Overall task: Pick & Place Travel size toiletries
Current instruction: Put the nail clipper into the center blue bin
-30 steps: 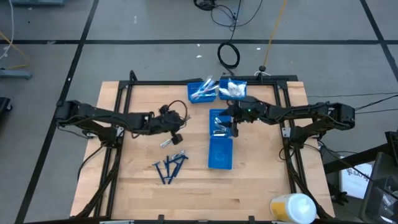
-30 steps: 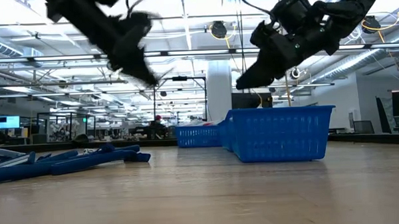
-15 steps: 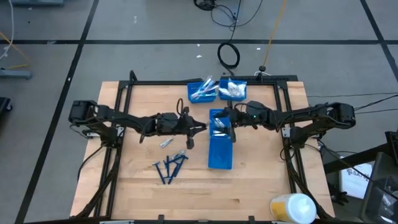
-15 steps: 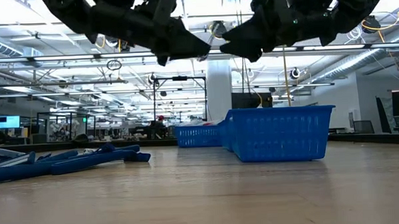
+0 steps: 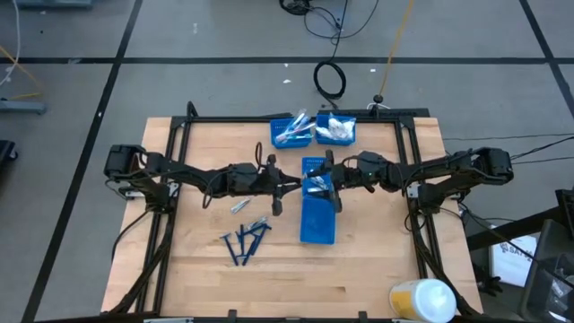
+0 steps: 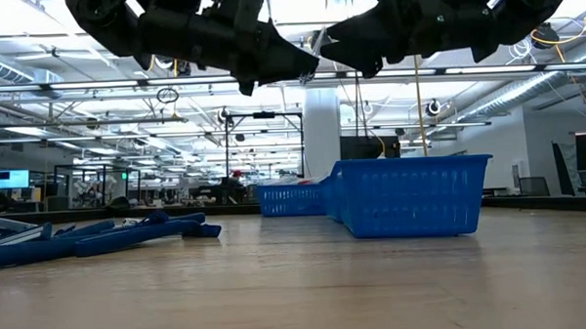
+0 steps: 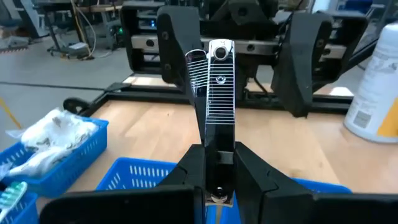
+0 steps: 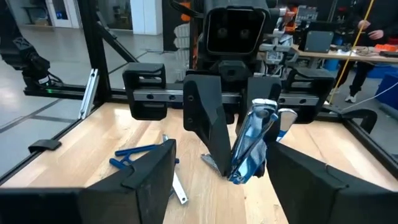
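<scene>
Gripping a short silvery ribbed nail clipper by its lower end, the left pincer (image 5: 289, 186) is closed narrow on it and holds it upright in the air. A second ago this arm was drawn back over the left part of the tabletop (image 5: 377, 260). It has since reached across, so its tip now sits nose to nose with the right pincer (image 5: 325, 177).

The right pincer has swung round to face it. Its two dark fingers (image 7: 180, 50) are spread wide, one on either side of the clipper, and do not look to be touching it yet.

Just below the pair lie two blue slatted plastic bins end to end, with a few pale items already in the far one. Beyond them, two more blue bins (image 5: 291, 132) hold sticks and white packets. Behind the left pincer, a loose silvery tube (image 5: 240, 206) and a heap of dark blue T-shaped razors (image 5: 244, 242) are left on the wood.

To me this looks like a hand-over about to happen, or else a drop into a bin. The clipper has been carried most of the way, and much sorting is not yet done.
</scene>
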Motion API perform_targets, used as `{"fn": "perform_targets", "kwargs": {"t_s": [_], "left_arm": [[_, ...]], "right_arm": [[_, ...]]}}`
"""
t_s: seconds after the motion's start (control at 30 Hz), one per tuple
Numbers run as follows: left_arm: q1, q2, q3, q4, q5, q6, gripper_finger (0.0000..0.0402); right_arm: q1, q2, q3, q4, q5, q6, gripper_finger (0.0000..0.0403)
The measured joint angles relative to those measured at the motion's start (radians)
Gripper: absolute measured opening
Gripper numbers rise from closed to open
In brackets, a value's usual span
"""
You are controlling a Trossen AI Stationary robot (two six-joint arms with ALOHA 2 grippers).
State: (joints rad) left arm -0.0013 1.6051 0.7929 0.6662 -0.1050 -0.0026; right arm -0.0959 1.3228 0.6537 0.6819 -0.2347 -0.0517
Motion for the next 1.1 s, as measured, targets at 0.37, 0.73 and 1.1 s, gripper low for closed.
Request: {"fn": "perform_targets", "kwargs": {"t_s": [0.37, 0.73, 1.1], "left_arm": [[-0.028, 0.001, 0.005, 0.016, -0.001, 0.025, 0.0035], [-0.046, 0.004, 0.038, 0.002, -0.056, 0.054, 0.0035], [-0.045, 0.074, 0.095, -0.008, -0.052, 0.061, 0.0035]], "right_arm": [[0.000, 0.000, 0.001, 0.014, 0.002, -0.001, 0.0232], [0.000, 0.000, 0.001, 0.027, 0.002, 0.012, 0.0230], [0.000, 0.000, 0.002, 0.021, 0.002, 0.012, 0.0226]]}}
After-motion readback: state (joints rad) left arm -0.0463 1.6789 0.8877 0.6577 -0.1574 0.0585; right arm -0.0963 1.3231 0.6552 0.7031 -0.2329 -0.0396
